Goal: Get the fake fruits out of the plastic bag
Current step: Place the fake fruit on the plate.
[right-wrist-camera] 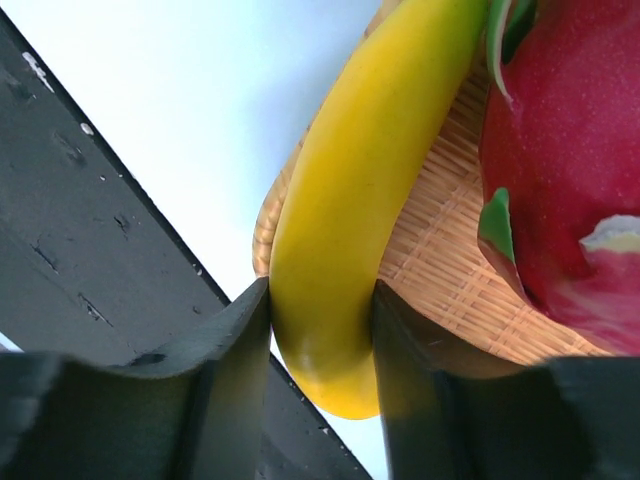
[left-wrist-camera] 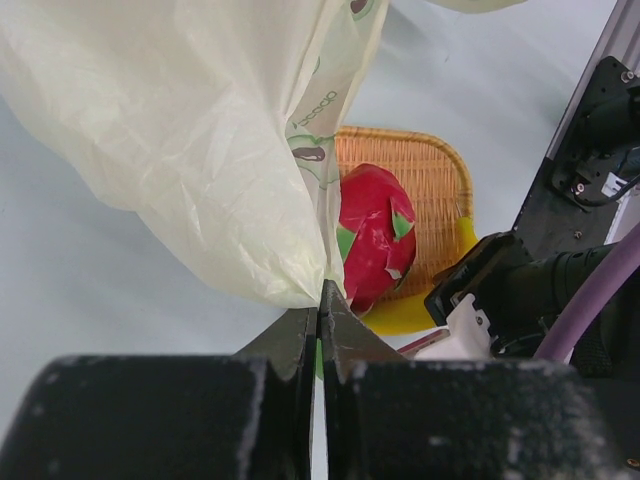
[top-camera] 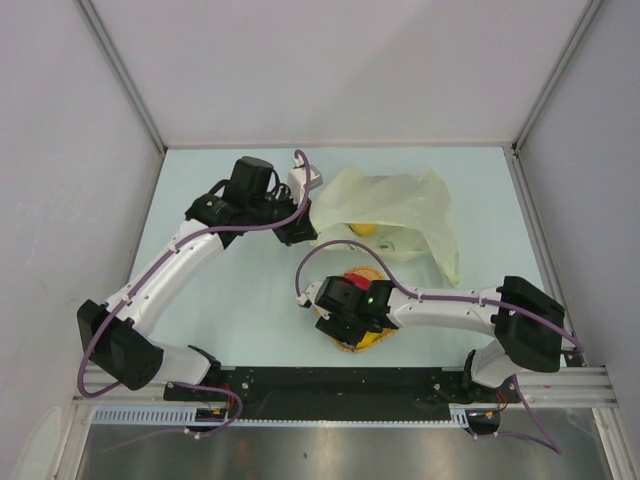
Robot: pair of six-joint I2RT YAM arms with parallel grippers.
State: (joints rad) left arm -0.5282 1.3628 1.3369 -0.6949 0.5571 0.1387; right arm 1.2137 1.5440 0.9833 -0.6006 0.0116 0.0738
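Our right gripper is open around the banana, whose long axis runs straight ahead of its jaws over the woven mat, the dragon fruit just to its right, while our left gripper pinches the edge of the plastic bag.

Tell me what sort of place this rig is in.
Likely a lab test enclosure: plain white panel walls on metal frame posts, a pale table, and a black mounting rail at its edge.
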